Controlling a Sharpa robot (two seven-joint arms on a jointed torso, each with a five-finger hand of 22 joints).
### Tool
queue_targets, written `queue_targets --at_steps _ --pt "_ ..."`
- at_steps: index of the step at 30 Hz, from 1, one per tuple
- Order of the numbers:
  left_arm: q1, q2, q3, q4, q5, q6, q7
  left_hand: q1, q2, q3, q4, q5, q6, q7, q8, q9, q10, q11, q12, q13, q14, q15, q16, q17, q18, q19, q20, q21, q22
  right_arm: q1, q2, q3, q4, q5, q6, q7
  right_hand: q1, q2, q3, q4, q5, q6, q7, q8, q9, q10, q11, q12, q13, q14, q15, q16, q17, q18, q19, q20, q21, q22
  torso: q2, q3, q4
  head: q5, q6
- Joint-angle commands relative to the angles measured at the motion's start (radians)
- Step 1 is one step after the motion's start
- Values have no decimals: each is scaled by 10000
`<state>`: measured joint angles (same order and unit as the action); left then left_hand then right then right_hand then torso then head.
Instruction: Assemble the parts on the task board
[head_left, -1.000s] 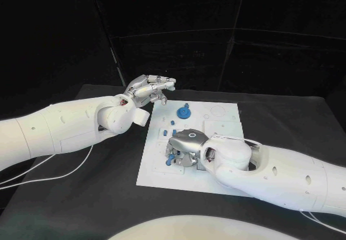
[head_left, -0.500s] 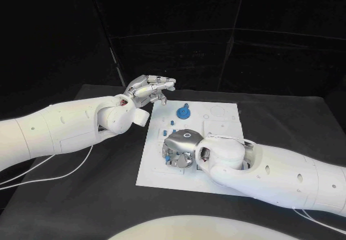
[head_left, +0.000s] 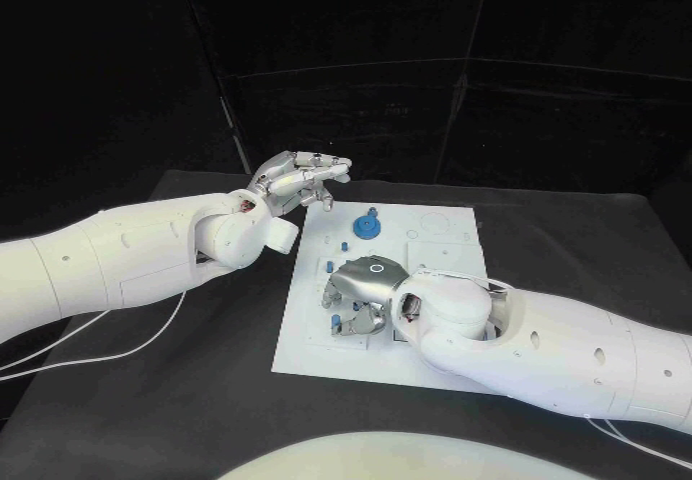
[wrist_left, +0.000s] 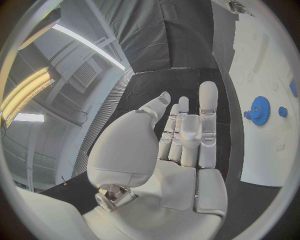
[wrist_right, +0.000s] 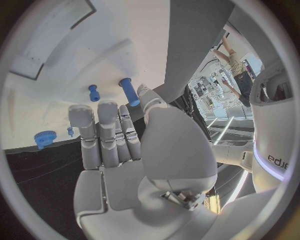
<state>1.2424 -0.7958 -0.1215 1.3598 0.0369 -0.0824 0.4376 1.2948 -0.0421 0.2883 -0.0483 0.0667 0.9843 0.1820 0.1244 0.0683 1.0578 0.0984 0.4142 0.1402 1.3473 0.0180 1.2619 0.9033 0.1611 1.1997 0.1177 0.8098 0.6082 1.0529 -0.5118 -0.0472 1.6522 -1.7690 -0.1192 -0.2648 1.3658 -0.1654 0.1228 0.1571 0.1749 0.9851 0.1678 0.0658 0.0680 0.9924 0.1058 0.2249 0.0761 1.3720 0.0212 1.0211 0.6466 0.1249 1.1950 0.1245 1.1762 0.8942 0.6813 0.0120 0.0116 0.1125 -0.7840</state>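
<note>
The right hand's fingers (wrist_right: 103, 132) lie straight and side by side in the right wrist view, nothing between them, with a blue peg (wrist_right: 128, 90) standing upright in the board by the thumb tip and a smaller blue pin (wrist_right: 94, 93) beside it; I judge that right hand (head_left: 364, 292) released, hovering low over the near-left part of the task board (head_left: 447, 350), though whether a fingertip touches a part I cannot tell. A small blue piece (head_left: 336, 321) shows at the hand's edge in the head view. The left hand (head_left: 300, 180) is raised past the board's far-left corner, its fingers (wrist_left: 187, 132) loosely bent with nothing in them. Further out on the board, a blue gear (head_left: 371, 225) stands near the far edge, and a few small blue parts (head_left: 330, 264) stand or lie along the left side. As for progress, the gear looks seated, though I cannot confirm it; the peg and pin near the right hand appear set in the board, so several insertions seem done. The dark tabletop (head_left: 173, 400) surrounds the board.
</note>
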Motion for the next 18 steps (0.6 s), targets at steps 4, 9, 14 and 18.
queue_targets --at_steps 4,9,14,18 --pt "15 10 8 -9 -21 140 14 57 24 -55 15 9 -65 -17 64 -7 -84 12 45 10 -83 -9 26 -8 208 -40 4 -69 -8 -5 -201 1 225 344 -947 248 86 256 -537 46 92 -80 4 29 16 -196 7 417 36 24 -18 152 21 152 27 -7 -31 26 1 0 -4 -31 33" --pt "15 -19 8 -17 -21 132 5 57 24 -55 15 9 -65 -17 64 -7 -84 12 45 10 -83 -9 26 -8 208 -40 4 -69 -8 -14 -672 2 534 1231 -1638 541 268 415 -758 11 363 43 28 81 35 -214 10 731 53 24 -19 150 -63 157 30 -9 -49 -8 -9 -3 -18 -52 32" --pt "15 -42 8 -34 -21 125 3 57 24 -55 15 9 -65 -17 64 -7 -84 12 45 10 -83 -9 26 -8 208 -40 4 -69 -8 8 -1528 11 1121 2457 -2626 916 350 537 -922 11 564 84 13 81 31 33 -39 1133 118 35 -57 105 -180 165 45 -34 -70 -43 -38 -5 -40 -107 62" --pt "14 -45 7 -38 -21 137 6 57 24 -55 15 9 -65 -17 64 -7 -84 12 45 10 -83 -9 26 -8 208 -40 4 -69 -8 123 -2301 16 1581 3581 -3086 999 383 632 -1010 39 624 245 -45 154 55 418 -131 1474 194 185 -131 259 20 114 247 -89 111 229 -34 -7 -2 -298 170"
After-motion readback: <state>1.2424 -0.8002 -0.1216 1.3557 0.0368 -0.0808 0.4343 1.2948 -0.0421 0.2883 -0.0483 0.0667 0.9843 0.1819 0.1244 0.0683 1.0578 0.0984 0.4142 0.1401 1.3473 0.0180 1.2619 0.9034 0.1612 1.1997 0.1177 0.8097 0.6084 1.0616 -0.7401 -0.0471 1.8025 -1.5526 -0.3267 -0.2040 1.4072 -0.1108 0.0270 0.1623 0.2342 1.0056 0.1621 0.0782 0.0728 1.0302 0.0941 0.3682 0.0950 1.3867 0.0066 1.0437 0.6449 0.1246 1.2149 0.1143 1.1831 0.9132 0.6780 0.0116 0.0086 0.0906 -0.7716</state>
